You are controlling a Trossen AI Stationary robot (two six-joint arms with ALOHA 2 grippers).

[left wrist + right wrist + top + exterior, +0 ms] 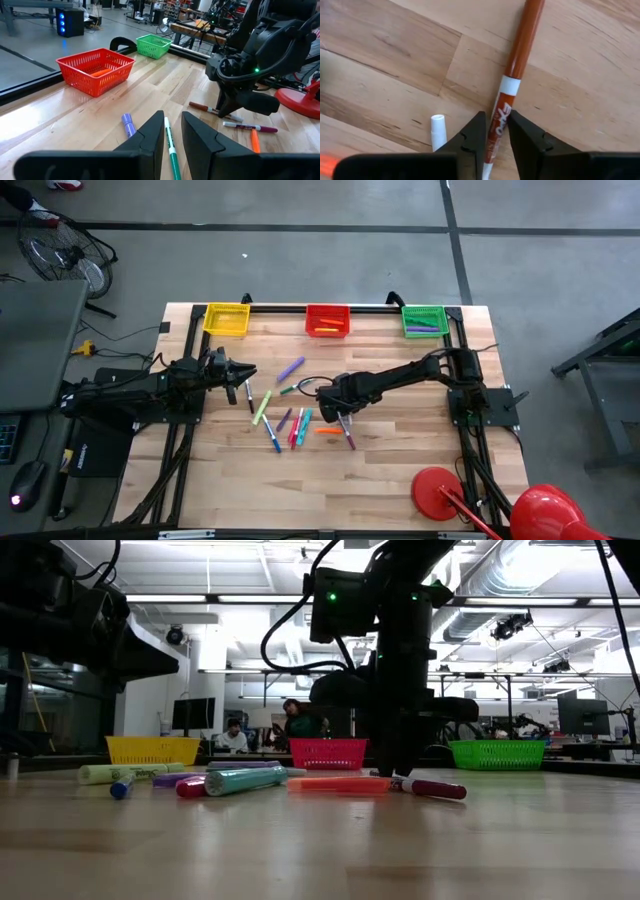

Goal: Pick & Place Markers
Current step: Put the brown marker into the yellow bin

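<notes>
Several markers (290, 420) lie scattered on the wooden table's middle. My right gripper (336, 408) reaches in from the right and points down, shut on a red-brown marker (517, 55) that lies on the table. It also shows in the left wrist view (227, 106) and the low view (395, 768). My left gripper (240, 372) hovers left of the markers, narrowly open and empty (172, 132). Beyond its fingers lie a green marker (169, 137) and a purple marker (128, 125). My right gripper pinches the red-brown marker's labelled barrel (499, 116), just below the white band under its cap, between its two fingers. The fingers come from above, pointing down, and lie across the marker. The marker lies flat on the table.
Yellow (227, 318), red (327, 320) and green (424, 320) mesh baskets stand along the far edge. A white marker end (437, 131) lies right beside my right gripper's finger. A maroon marker (435, 788) and an orange marker (340, 783) lie close by. A red stand (440, 492) is at the near right.
</notes>
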